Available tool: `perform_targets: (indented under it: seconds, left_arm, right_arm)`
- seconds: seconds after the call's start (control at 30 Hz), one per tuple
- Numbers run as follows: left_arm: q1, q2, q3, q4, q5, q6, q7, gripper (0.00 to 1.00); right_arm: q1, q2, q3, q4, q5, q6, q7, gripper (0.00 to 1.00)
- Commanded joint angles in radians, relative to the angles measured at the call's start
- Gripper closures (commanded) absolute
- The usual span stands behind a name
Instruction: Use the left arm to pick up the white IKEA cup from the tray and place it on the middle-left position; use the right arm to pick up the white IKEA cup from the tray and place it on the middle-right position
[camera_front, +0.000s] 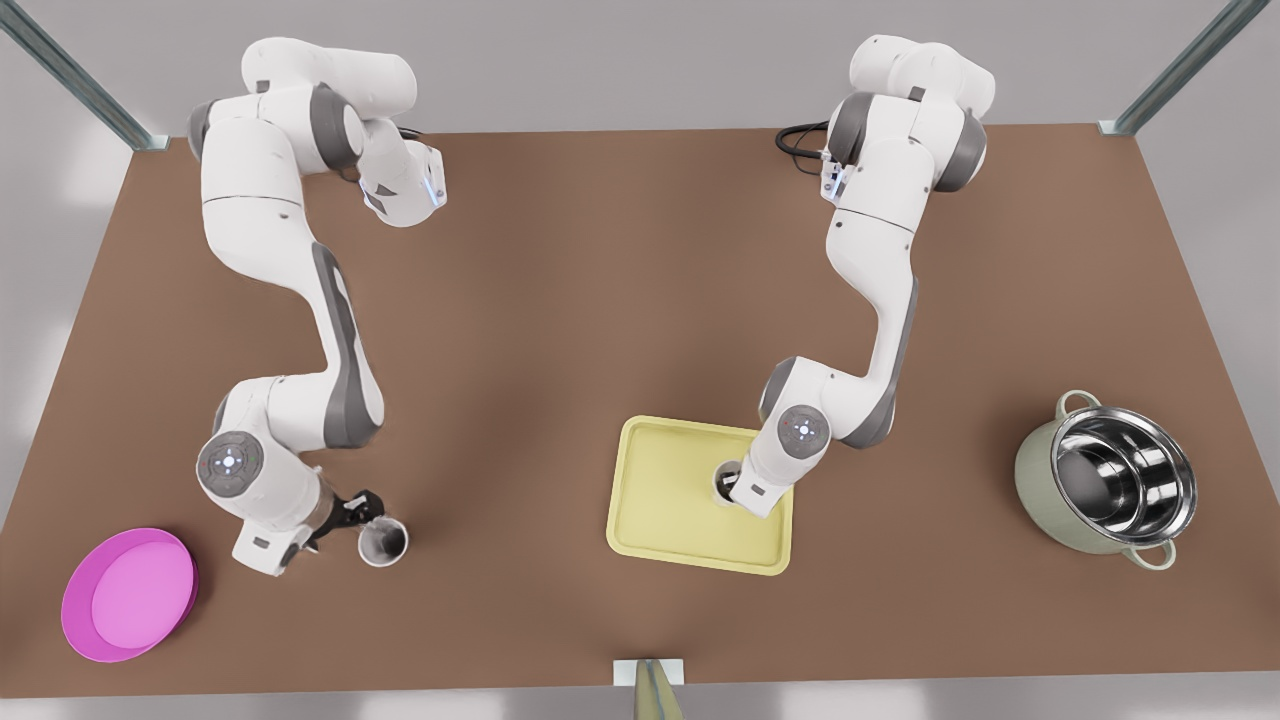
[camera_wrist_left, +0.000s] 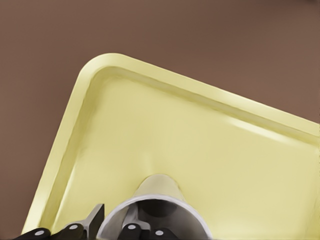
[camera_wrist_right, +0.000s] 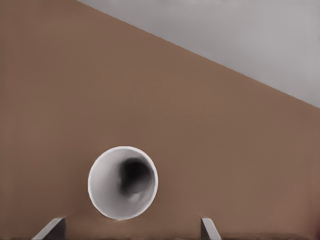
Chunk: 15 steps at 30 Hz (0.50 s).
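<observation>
we see the left claw (camera_front: 731, 483) clamped on a white cup's (camera_wrist_left: 159, 207) rim over the yellow tray (camera_front: 660, 500). the right claw (camera_front: 352, 507) stands apart beside the second cup (camera_front: 383, 541) on the bare counter (camera_front: 600, 280), near a pink dish (camera_front: 128, 594).

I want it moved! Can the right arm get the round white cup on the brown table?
Probably yes: the right gripper sits right beside the round white cup, jaws open, nothing between them.

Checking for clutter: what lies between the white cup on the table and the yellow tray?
Only bare brown tabletop separates the white cup from the pale yellow rectangular tray, per the front view.
</observation>
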Motion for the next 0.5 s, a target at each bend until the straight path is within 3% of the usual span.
perform_targets:
  seconds: [0.0, 0.07, 0.13, 0.2, 0.23, 0.27, 0.47]
  left_arm:
    - [-0.001, -0.002, 0.000, 0.001, -0.013, 0.000, 0.014, 0.78]
    - [-0.001, -0.004, -0.005, 0.001, -0.015, -0.002, 0.014, 0.87]
    - [-0.001, -0.014, -0.005, 0.010, -0.012, -0.062, 0.014, 0.88]
    - [0.008, -0.034, 0.006, 0.016, -0.007, -0.138, 0.025, 0.88]
    - [0.033, -0.044, 0.006, 0.053, -0.002, -0.201, 0.056, 0.90]
    - [0.062, -0.045, 0.008, 0.088, -0.001, -0.264, 0.109, 0.91]
    - [0.272, -0.057, 0.020, 0.086, -0.007, -0.241, 0.588, 0.92]
  right_arm:
    - [-0.002, -0.077, -0.005, 0.000, 0.027, -0.130, -0.051, 0.00]
    - [-0.004, -0.181, -0.033, 0.000, 0.027, -0.225, -0.045, 0.00]
    - [-0.002, -0.242, -0.054, 0.002, 0.019, -0.416, 0.056, 0.00]
    - [-0.011, -0.359, -0.073, -0.047, 0.022, -0.491, 0.077, 0.00]
    - [-0.097, -0.436, 0.028, -0.141, 0.023, -0.489, 0.153, 0.00]
    - [-0.089, -0.494, 0.038, -0.193, 0.014, -0.480, 0.243, 0.00]
    - [-0.097, -0.451, 0.025, -0.170, 0.013, -0.480, 0.228, 0.00]
